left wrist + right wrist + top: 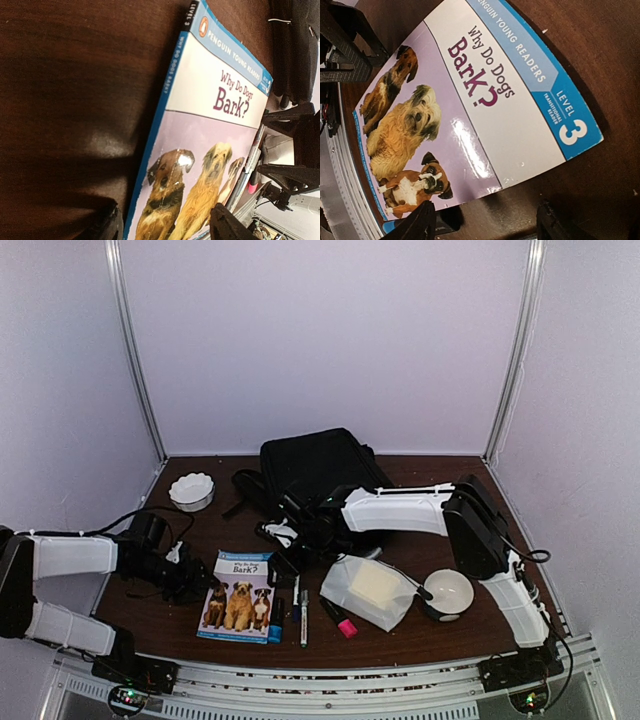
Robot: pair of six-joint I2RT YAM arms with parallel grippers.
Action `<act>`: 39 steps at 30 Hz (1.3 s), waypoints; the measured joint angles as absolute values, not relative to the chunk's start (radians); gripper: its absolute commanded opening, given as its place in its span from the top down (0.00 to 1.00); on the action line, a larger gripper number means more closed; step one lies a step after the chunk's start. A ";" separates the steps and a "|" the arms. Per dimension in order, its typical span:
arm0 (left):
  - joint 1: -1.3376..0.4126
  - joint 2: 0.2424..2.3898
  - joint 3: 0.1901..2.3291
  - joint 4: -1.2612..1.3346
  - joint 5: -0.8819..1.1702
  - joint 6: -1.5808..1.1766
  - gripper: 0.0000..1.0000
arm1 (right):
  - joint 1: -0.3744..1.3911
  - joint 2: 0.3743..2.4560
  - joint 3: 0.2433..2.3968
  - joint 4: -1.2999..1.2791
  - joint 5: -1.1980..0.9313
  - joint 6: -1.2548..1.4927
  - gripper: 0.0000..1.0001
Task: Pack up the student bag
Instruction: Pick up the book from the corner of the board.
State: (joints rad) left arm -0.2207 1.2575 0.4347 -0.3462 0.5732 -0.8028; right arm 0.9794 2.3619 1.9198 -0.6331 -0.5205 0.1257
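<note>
Your left gripper sits at the left edge of the dog book, fingers apart. Your right gripper hangs over the book's far right corner, fingers spread, gripping nothing. The student bag lies at the far middle of the table, beyond the book.

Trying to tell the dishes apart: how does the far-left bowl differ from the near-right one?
The far-left bowl has a scalloped rim; the near-right bowl has a smooth round one. The far-left bowl stands alone; the near-right bowl sits beside the translucent pouch. Both are white and upright.
</note>
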 measured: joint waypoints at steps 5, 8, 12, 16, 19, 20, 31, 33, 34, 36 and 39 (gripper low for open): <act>-0.228 1.270 0.437 -0.338 0.584 -0.803 0.41 | 0.982 2.382 1.927 -0.616 -0.577 0.192 0.32; -0.241 1.277 0.437 -0.330 0.585 -0.803 0.43 | 0.981 2.395 1.936 -0.593 -0.619 0.233 0.32; -0.255 1.290 0.441 -0.325 0.585 -0.807 0.45 | 0.970 2.415 1.945 -0.553 -0.692 0.321 0.34; -0.273 1.309 0.445 -0.313 0.588 -0.817 0.47 | 0.945 2.440 1.941 -0.446 -0.785 0.443 0.42; -0.282 1.310 0.440 -0.303 0.587 -0.825 0.48 | 0.935 2.443 1.911 -0.364 -0.831 0.509 0.47; -0.284 1.310 0.439 -0.302 0.587 -0.827 0.49 | 0.933 2.442 1.901 -0.342 -0.842 0.527 0.50; -0.290 1.316 0.428 -0.276 0.587 -0.840 0.51 | 0.914 2.391 1.803 -0.181 -0.900 0.657 0.66; -0.293 1.325 0.427 -0.260 0.595 -0.841 0.51 | 0.916 2.368 1.781 -0.153 -0.911 0.678 0.66; -0.294 1.329 0.427 -0.254 0.598 -0.841 0.51 | 0.918 2.359 1.772 -0.142 -0.913 0.682 0.66; -0.294 1.336 0.427 -0.243 0.606 -0.842 0.51 | 0.920 2.345 1.760 -0.131 -0.915 0.687 0.66; -0.295 1.340 0.427 -0.236 0.611 -0.844 0.51 | 0.920 2.343 1.760 -0.123 -0.918 0.687 0.63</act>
